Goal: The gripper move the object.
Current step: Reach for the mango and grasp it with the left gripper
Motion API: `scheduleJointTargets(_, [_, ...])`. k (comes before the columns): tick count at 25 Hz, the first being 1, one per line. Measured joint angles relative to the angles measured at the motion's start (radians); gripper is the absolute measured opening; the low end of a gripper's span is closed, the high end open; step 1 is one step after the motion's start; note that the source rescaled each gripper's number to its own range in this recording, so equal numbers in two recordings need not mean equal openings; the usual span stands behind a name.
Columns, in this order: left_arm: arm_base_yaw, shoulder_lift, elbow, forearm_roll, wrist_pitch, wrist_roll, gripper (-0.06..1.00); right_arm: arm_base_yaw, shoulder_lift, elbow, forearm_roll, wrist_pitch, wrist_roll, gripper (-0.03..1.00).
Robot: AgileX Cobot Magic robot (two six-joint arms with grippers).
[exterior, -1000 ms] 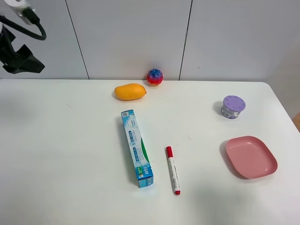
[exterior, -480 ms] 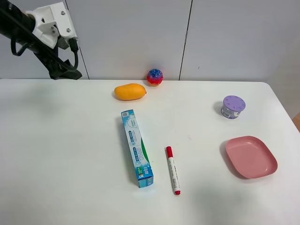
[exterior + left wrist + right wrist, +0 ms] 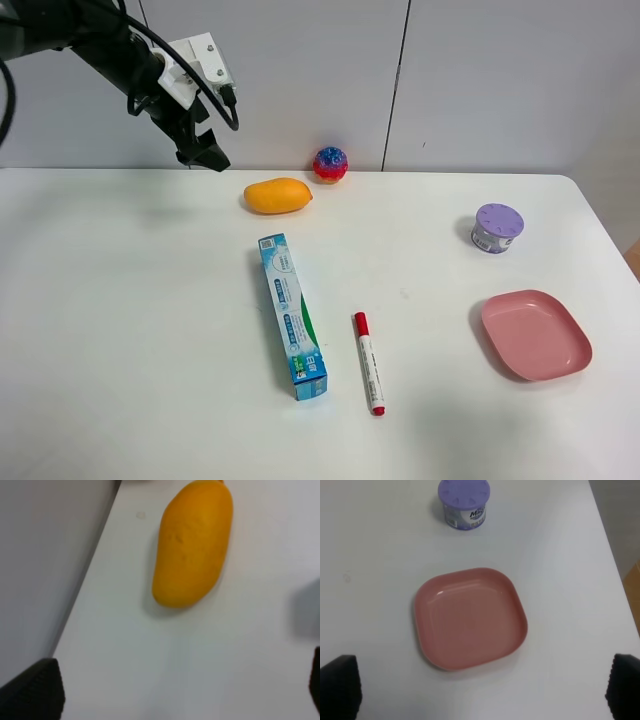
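Far left over counter: hovering left tool, fingers spread wide, clamped on nothing. Just right of it, near far edge, mango flat on counter, untouched, left of speckled ball. Right tool spread too, facing pink plate.

White table: mango, speckled ball, likely toothpaste box, marker, pink plate, purple tub.
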Motion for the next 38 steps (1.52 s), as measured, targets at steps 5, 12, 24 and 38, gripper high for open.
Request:
scheduleJointTargets(5, [-0.019,0.147,-0.174,-0.005,0.048,-0.016,1.00,0.000,0.000,0.000,0.000,0.000,0.000,1.00])
scheduleJointTargets(12, [-0.088,0.293,-0.309,-0.019,0.050,-0.018,1.00,0.000,0.000,0.000,0.000,0.000,0.000,1.00])
scheduleJointTargets(24, [-0.135,0.419,-0.335,-0.033,0.021,0.027,1.00,0.000,0.000,0.000,0.000,0.000,0.000,1.00])
scheduleJointTargets(38, [-0.120,0.434,-0.335,-0.050,-0.101,0.116,1.00,0.000,0.000,0.000,0.000,0.000,0.000,1.00])
